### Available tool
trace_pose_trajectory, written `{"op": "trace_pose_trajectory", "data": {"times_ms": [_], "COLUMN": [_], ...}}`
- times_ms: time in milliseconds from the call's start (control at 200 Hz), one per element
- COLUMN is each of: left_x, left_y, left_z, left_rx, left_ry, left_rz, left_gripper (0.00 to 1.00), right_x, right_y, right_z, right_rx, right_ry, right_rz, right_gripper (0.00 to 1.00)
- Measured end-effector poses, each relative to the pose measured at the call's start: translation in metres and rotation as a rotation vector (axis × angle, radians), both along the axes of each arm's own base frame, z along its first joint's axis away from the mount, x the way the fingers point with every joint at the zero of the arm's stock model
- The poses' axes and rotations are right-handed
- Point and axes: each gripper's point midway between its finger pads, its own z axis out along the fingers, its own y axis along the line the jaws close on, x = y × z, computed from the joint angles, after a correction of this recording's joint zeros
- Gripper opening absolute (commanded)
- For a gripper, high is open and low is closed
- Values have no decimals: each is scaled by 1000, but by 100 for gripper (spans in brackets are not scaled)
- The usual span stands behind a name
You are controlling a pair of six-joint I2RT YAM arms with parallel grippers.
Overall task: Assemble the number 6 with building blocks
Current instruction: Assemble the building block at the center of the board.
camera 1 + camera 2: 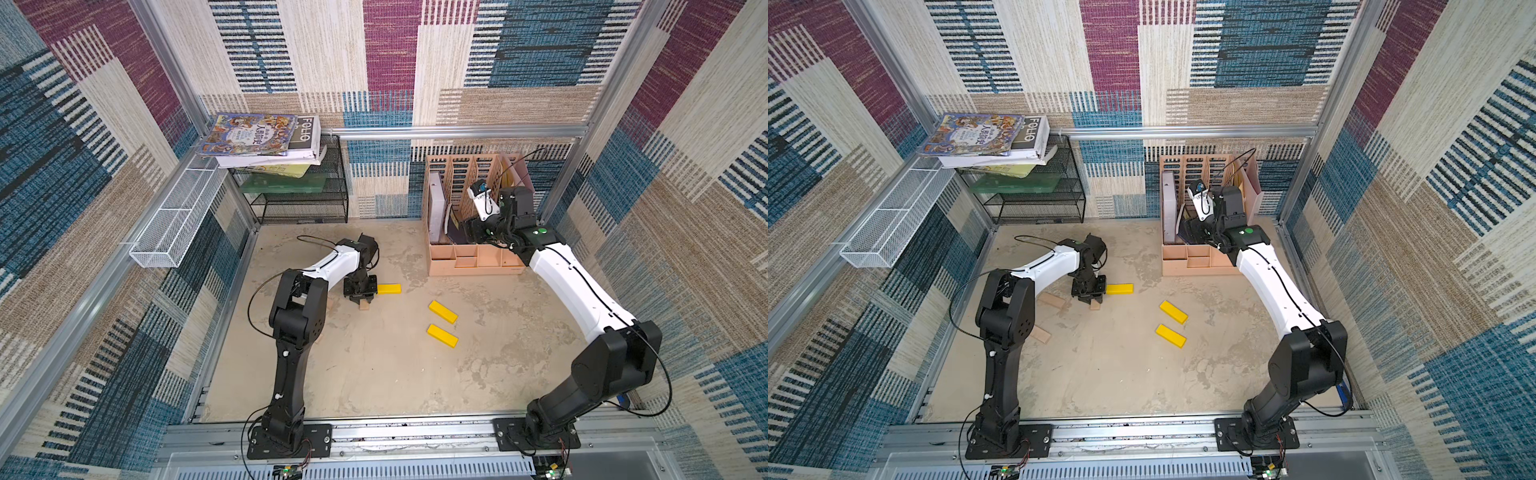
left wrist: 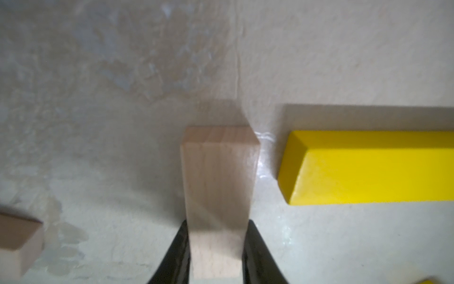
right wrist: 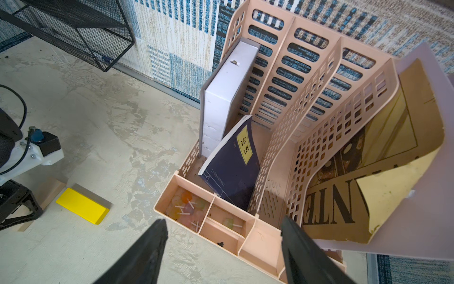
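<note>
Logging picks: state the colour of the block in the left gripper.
Pale wood; the block shows best in the left wrist view.

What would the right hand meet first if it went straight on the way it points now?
Probably the peach desk organiser: the open right hand points down at its low front tray, around the small middle compartments. Nothing shows between them, though depth is hard to judge.

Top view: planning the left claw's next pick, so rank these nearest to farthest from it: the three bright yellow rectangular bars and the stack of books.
1. Bright yellow rectangular bar, just beside the left claw.
2. Other two yellow bars, mid-table: too close to call.
3. Stack of books, on the black mesh rack, back left.
</note>
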Motion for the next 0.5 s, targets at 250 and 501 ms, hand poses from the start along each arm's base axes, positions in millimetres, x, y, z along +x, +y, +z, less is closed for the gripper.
{"op": "trace_pose_trajectory", "data": {"times_ms": [250,501], "left_x": [-5,-7], "left_y": [-6,-8], "left_z": [-1,-1], "left_rx": [1,1], "left_ry": [1,-3], "left_rz": [-15,-17], "left_gripper": [18,18], "right_x": [-5,-9], "right_y": [-2,-6], "right_z": [0,0], "right_rx": [2,1], "right_ry": [-4,-10], "right_rz": [-5,-11], "right_gripper": [76,77]}}
